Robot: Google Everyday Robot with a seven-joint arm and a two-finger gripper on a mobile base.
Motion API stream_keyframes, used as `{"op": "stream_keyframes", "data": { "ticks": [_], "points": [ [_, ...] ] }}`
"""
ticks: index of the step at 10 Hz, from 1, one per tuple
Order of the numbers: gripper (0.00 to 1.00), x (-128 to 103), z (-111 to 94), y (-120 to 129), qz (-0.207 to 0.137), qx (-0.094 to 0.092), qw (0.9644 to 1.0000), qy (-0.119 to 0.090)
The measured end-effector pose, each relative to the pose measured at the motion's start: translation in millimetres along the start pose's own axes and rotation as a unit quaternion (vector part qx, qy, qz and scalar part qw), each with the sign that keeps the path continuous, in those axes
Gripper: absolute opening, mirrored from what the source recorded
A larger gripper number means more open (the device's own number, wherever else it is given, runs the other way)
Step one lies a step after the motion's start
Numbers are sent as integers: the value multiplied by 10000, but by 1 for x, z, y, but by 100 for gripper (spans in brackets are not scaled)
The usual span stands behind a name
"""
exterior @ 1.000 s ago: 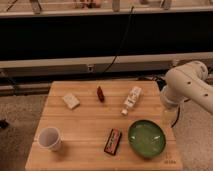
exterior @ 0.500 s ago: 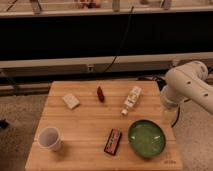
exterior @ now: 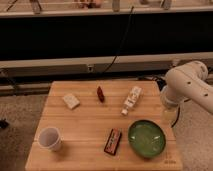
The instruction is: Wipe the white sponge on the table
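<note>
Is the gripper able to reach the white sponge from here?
Probably yes: the gripper hangs open off the right edge of the table; the white sponge lies uncovered at back-left, and a path above the white bottle looks free.

I see a white paper cup [exterior: 50, 138] near-left, a round green bowl [exterior: 146, 138] near-right, a dark rectangular packet [exterior: 113, 141] between them, a white bottle [exterior: 132, 99] lying flat, and a small dark-red item [exterior: 100, 93].

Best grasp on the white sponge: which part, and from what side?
Pinch the white sponge across its short width, coming straight down: it lies flat, skewed on the table, nothing touching it. The end effector hangs by the table's right edge, open.
</note>
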Motion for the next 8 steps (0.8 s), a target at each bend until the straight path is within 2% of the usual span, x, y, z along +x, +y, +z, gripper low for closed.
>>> {"op": "stream_keyframes", "data": {
  "ticks": [2,4,6,8],
  "points": [
    [80,-8,1,-2,-89,-3,10000,43],
    [80,-48,2,-13,-339,34,9994,52],
    [80,-70,3,-21,-512,74,9986,81],
    [80,-76,2,-26,-651,105,9978,99]
  ]
}}
